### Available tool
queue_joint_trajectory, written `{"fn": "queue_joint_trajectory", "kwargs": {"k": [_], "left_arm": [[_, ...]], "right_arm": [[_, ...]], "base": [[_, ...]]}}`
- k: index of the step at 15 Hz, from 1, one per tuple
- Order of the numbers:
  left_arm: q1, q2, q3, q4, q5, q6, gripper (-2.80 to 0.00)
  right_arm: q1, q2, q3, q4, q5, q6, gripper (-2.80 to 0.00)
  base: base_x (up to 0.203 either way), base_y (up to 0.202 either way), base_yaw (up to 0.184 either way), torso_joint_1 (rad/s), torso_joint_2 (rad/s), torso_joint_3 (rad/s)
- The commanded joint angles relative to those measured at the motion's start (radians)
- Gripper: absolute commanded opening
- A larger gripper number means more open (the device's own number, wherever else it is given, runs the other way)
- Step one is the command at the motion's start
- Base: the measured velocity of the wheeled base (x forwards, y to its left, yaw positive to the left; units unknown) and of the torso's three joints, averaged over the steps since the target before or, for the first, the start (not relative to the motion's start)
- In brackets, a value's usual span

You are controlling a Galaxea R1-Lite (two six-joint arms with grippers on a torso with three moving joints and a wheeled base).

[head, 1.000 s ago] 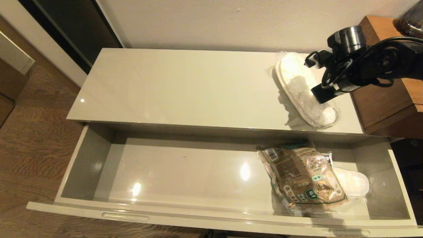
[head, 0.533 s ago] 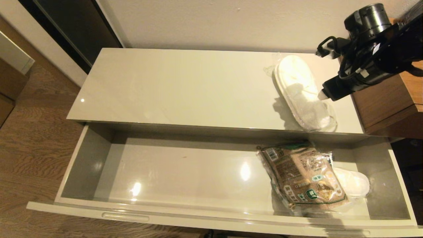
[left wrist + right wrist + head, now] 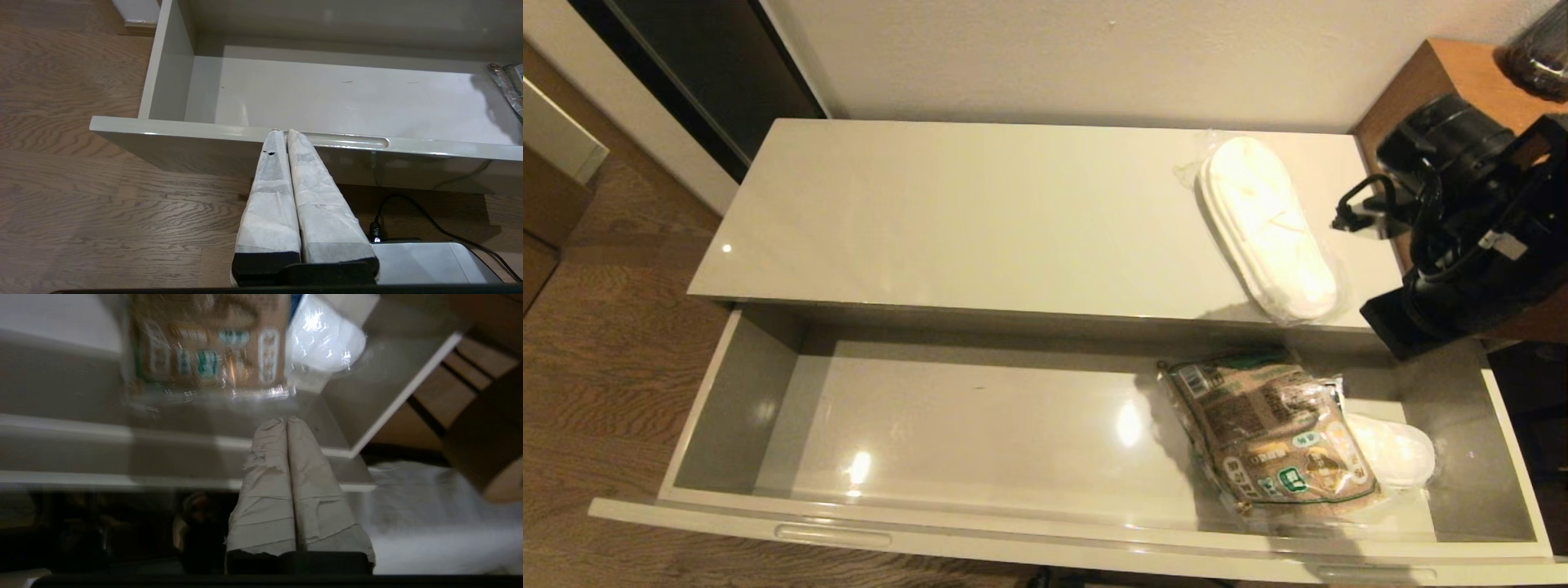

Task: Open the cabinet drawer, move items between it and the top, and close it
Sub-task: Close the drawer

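The cabinet drawer (image 3: 768, 408) is pulled open; slippers (image 3: 1270, 233) are laid at the top's (image 3: 947, 212) right end; the grain bag (image 3: 1270, 441) remains inside. The right gripper (image 3: 286, 421) is clenched, empty.

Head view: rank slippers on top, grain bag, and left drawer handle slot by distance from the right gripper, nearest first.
From the right gripper, at the drawer's right rear corner:
1. Slippers, right end of the top, beside the gripper.
2. Grain bag, in the drawer's right part; too close to the slippers to call firmly.
3. Handle slot, far left front.
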Motion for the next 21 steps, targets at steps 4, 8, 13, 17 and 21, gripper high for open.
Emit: {"fn": "queue_joint_trajectory", "kwargs": {"k": [4, 8, 13, 17, 21], "left_arm": [[0.001, 0.002, 0.000, -0.001, 0.000, -0.001, -2.80], [-0.001, 0.002, 0.000, -0.001, 0.000, -0.001, -2.80], [-0.001, 0.002, 0.000, -0.001, 0.000, -0.001, -2.80], [0.000, 0.002, 0.000, -0.001, 0.000, -0.001, -2.80], [0.000, 0.002, 0.000, -0.001, 0.000, -0.001, -2.80]], "right_arm": [[0.201, -0.017, 0.377, 0.030, 0.079, 0.325, -2.80], [0.293, 0.013, 0.439, 0.012, 0.100, 0.575, -2.80], [0.373, -0.075, 0.554, -0.021, 0.086, 0.644, -2.80], [0.396, -0.094, 0.735, -0.248, 0.081, 0.724, -2.80], [0.396, -0.047, 0.840, -0.553, 0.078, 0.729, -2.80]], "base": [[0.000, 0.000, 0.000, 0.000, 0.00, 0.000], [0.000, 0.000, 0.000, 0.000, 0.00, 0.000], [0.000, 0.000, 0.000, 0.000, 0.00, 0.000], [0.000, 0.000, 0.000, 0.000, 0.00, 0.000], [0.000, 0.000, 0.000, 0.000, 0.00, 0.000]]}}
